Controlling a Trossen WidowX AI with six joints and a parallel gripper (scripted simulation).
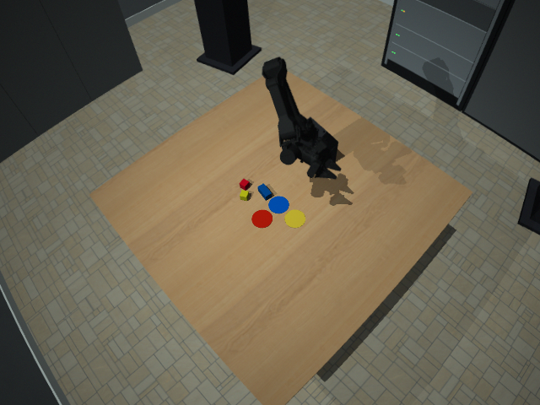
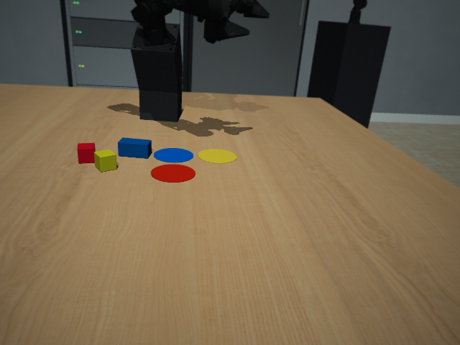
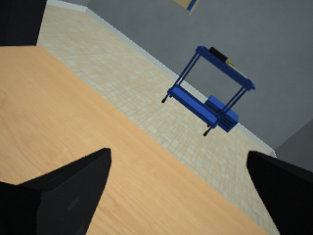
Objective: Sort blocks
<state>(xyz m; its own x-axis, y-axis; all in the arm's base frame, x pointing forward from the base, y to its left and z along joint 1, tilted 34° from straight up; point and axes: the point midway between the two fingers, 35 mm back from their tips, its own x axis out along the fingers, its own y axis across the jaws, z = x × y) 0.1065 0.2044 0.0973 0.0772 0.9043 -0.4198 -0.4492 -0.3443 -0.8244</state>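
From where I stand, the black parallel-jaw claw (image 1: pixel 325 167) hangs in the air above the light wooden surface (image 1: pixel 278 296), its two dark fingers spread wide with nothing between them. It sits off to one side of the blocks and circles, well apart from all of them, throwing a ragged shadow on the wood.

The small red cube block (image 2: pixel 85 152) and the small yellow cube block (image 2: pixel 105 159) sit just beside each other, so close I cannot tell if they touch. The longer blue rectangular block (image 2: pixel 134 147) lies next to them, just short of the flat blue circle (image 2: pixel 173 154) and outside it. The flat yellow circle (image 2: pixel 217 156) lies beside the blue one, and the flat red circle (image 2: pixel 172 172) sits in front of the pair. No block is inside any circle.

Looking along the claw, I see the edge of the wood, a tiled floor (image 3: pixel 147 93) and a blue metal cart (image 3: pixel 182 95) against a grey wall.
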